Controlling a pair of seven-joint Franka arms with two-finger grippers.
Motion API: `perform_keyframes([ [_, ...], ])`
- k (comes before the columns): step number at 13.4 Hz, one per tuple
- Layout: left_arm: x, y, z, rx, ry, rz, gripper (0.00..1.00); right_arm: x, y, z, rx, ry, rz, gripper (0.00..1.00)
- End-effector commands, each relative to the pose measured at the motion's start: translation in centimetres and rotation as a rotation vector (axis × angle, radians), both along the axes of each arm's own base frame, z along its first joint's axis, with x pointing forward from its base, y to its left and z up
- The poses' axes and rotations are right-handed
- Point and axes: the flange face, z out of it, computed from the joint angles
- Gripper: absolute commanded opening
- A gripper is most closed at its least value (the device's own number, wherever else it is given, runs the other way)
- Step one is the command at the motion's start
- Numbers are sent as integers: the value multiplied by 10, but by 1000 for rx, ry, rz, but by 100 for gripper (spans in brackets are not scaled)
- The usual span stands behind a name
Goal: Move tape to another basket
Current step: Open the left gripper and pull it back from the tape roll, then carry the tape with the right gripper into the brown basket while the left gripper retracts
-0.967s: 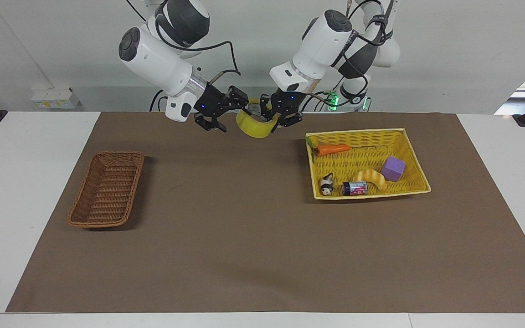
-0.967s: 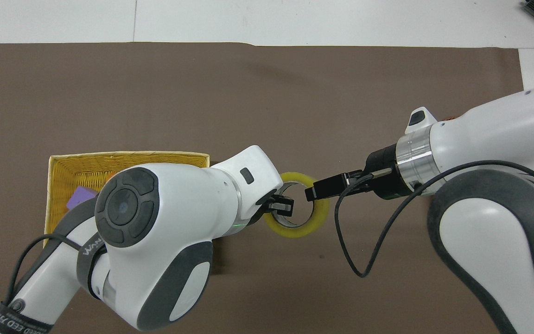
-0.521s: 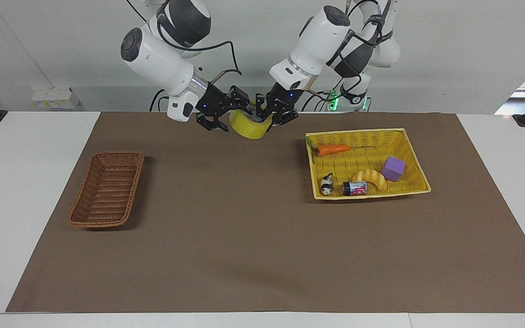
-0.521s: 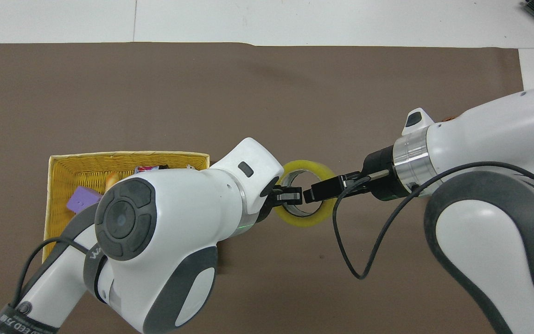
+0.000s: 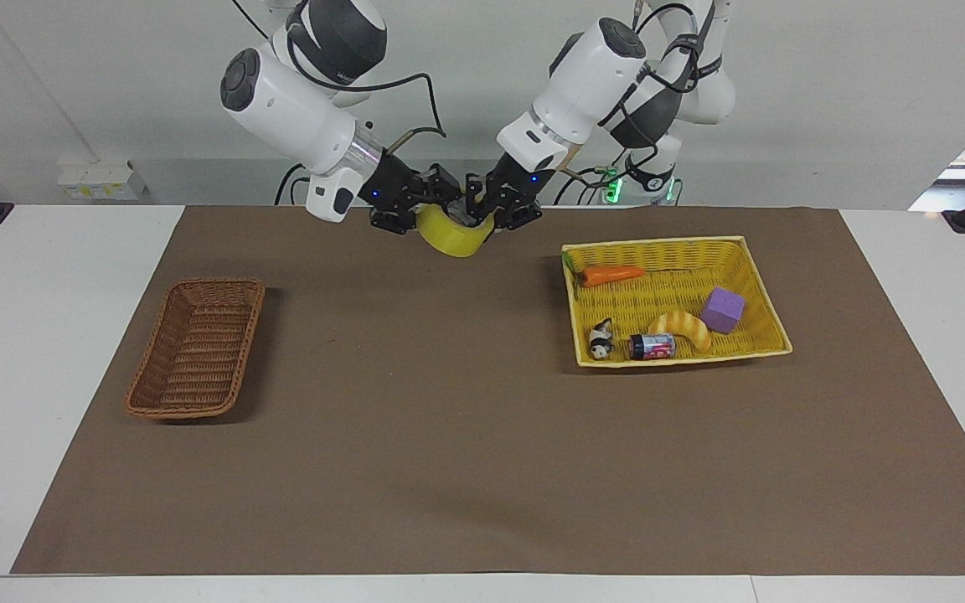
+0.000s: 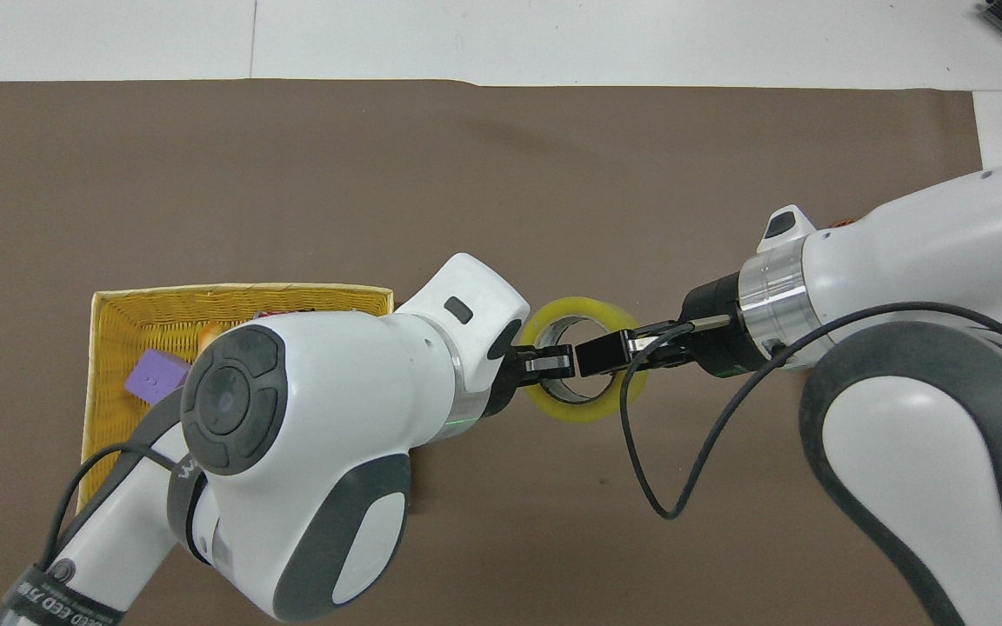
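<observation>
The yellow tape roll (image 5: 453,241) is held in the air over the mat's edge nearest the robots, between the two baskets. My left gripper (image 5: 482,219) is shut on its wall, one finger inside the core. My right gripper (image 5: 428,209) has come up against the roll's other side and reaches into its hole in the overhead view (image 6: 597,358). There the tape (image 6: 584,415) shows as a ring between the left gripper (image 6: 553,363) and the right one. The brown wicker basket (image 5: 198,352) lies empty toward the right arm's end of the table.
The yellow basket (image 5: 675,251) toward the left arm's end holds a carrot (image 5: 612,274), a purple cube (image 5: 723,310), a bread toy (image 5: 682,327), a can (image 5: 652,345) and a small figure (image 5: 601,337). The left arm partly covers it in the overhead view (image 6: 118,339).
The left gripper has carried the tape toward the right gripper. The right gripper has closed in on the roll, and the two grippers now meet at it.
</observation>
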Motion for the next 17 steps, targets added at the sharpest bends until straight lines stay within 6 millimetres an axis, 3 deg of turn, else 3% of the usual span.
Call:
perform_keyframes([
  [1,5,6,10,-24,5,41,100,2,-2,1,10,30,-18,0],
  [5,17,32,13,-48,75,91,100,3,-6,1,10,30,-23,0],
  [12,64,131,10,-65,253,230,100,8,-35,17,5,38,-44,0],
  [14,74,159,15,-213,395,288,100,7,-41,19,2,46,-41,0],
  [17,66,165,15,-240,487,260,100,4,-48,20,-51,38,-23,0],
])
